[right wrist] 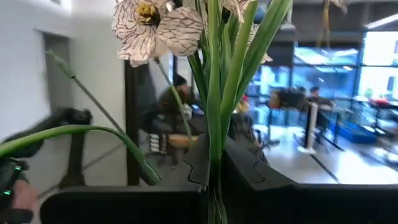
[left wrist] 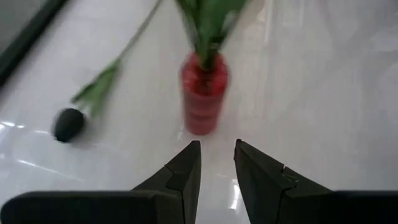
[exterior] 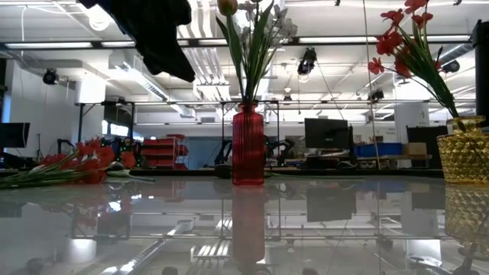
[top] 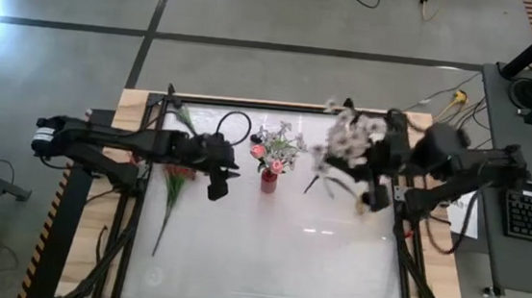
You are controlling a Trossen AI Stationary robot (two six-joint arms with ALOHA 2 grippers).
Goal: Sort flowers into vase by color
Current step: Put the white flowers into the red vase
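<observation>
Right gripper (right wrist: pixel 214 168) is clamped on the green stems of a white spray (top: pixel 349 137), carried aloft at the right of centre in the high view, tilted — presumably so the stems can be steered into a vase; left gripper (left wrist: pixel 216 163), fingers slightly apart and holding nothing, hangs just left of the red vase (top: pixel 269 180) at mid-table (likely waiting its turn); red flowers (top: pixel 177 172) lie at the left, and a yellow vase (exterior: pixel 466 156) at the low view's right edge already holds red blooms.
</observation>
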